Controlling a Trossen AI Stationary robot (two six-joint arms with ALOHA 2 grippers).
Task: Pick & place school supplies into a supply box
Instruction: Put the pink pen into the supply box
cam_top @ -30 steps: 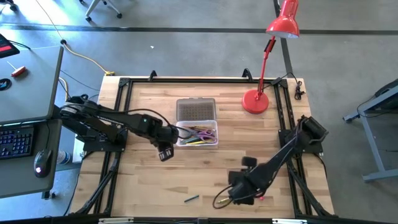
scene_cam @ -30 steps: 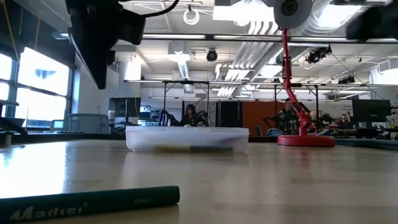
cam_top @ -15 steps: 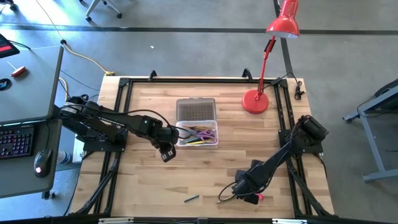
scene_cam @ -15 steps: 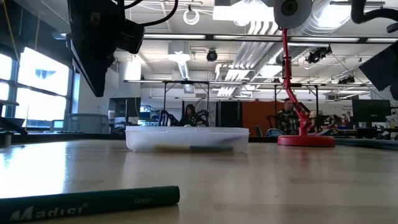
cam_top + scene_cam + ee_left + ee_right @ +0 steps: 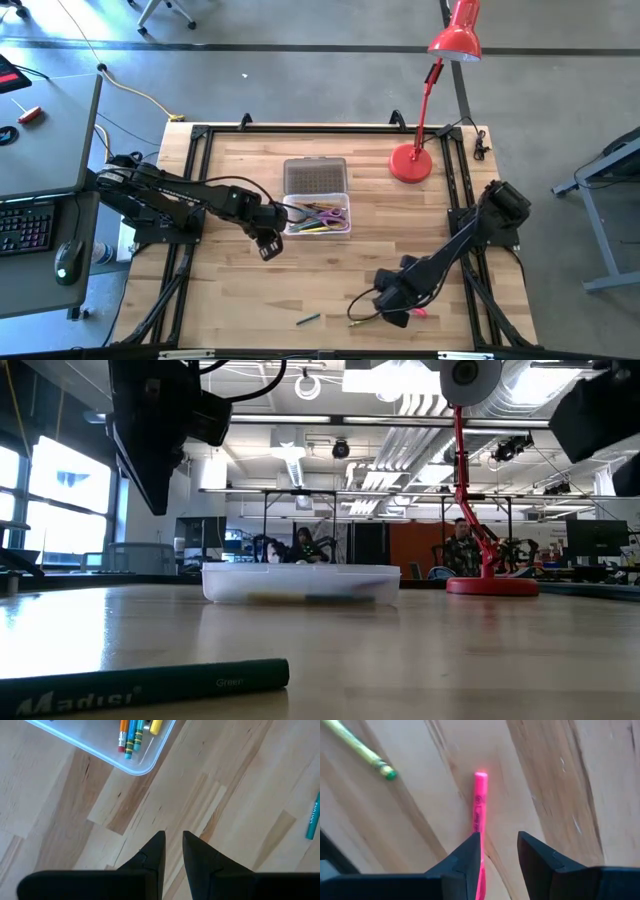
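Right wrist view first: a pink highlighter (image 5: 479,815) is seen lying flat on the table (image 5: 560,780), its near end hidden behind one finger of the right gripper (image 5: 499,851), which is held slightly spread with a narrow gap and nothing pinched. Just beyond the fingertips and off to one side, a yellow pencil (image 5: 360,750) with a green end is cut off by the frame edge.

In the high view, the right gripper (image 5: 398,300) is mostly masked by its own arm; only a sliver of pink (image 5: 418,313) is made out beside it, and a yellow pencil (image 5: 362,318) pokes out just past it. A green marker (image 5: 307,319) is found well apart from this gripper, nearer the table's front edge.

The left gripper (image 5: 171,844) is shown nearly pressed together, a thin slit between the fingers, empty, hovering over bare wood. Just ahead of it sits the supply box (image 5: 135,767), clear, round-cornered, only one corner in shot, with orange, teal and yellow pencils (image 5: 131,735) inside. From above, purple-handled scissors (image 5: 322,212) are spotted in the box (image 5: 288,228), and its grey ribbed lid (image 5: 315,176) lies touching its far side.

In the low view, the box contents (image 5: 300,598) are blurred behind the translucent wall.
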